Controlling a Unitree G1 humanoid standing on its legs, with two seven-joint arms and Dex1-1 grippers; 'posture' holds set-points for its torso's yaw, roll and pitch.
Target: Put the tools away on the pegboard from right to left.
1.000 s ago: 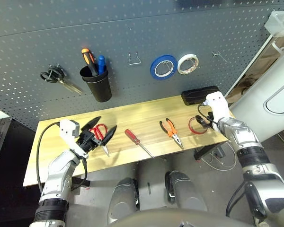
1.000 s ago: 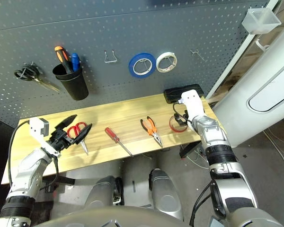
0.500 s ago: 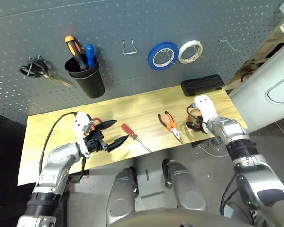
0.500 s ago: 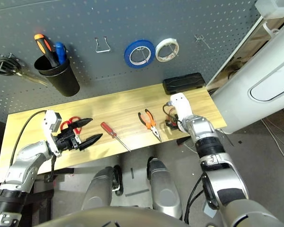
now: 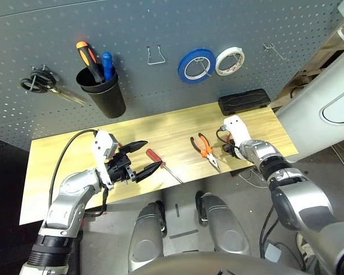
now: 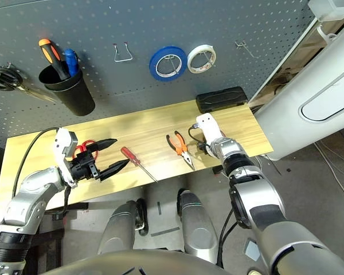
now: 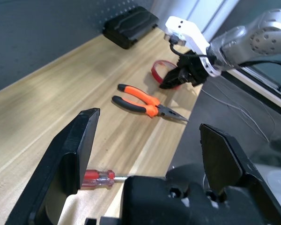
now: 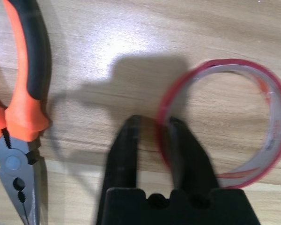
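Pegboard [image 5: 160, 91], far left: black-handled scissors [image 5: 43, 86] hung on a hook, then the black cup holder [image 5: 106, 94], a bare wire hook [image 5: 155, 55], the blue tape roll [image 5: 196, 64] and the white tape roll [image 5: 227, 61].

Table [image 5: 172, 134], left end: the left gripper [image 5: 142, 159] is held above the wood, fingers spread wide, nothing between them. The red-handled scissors [image 6: 86, 148] are partly hidden behind it. Just beside lies the red-handled screwdriver [image 5: 163, 166], then the orange-and-black-handled pliers [image 5: 205, 152].

Right end: the right gripper [image 8: 152, 133] is seen still closing across the wall of the thin red tape ring [image 8: 227, 124], one finger inside the hoop, one outside. The ring lies flat on the wood, near the pliers' handles and close to the table's front edge.

Risks judged from here:
- The ring's wall is thin and the pinch is narrow; a slip may be expected on the lift, and the ring could be dropped off the near edge.
- The wall may be buckled by the squeeze, so that the hoop hangs crooked and a hook is missed.
- The pliers may be nudged if the wrist is swung leftward.
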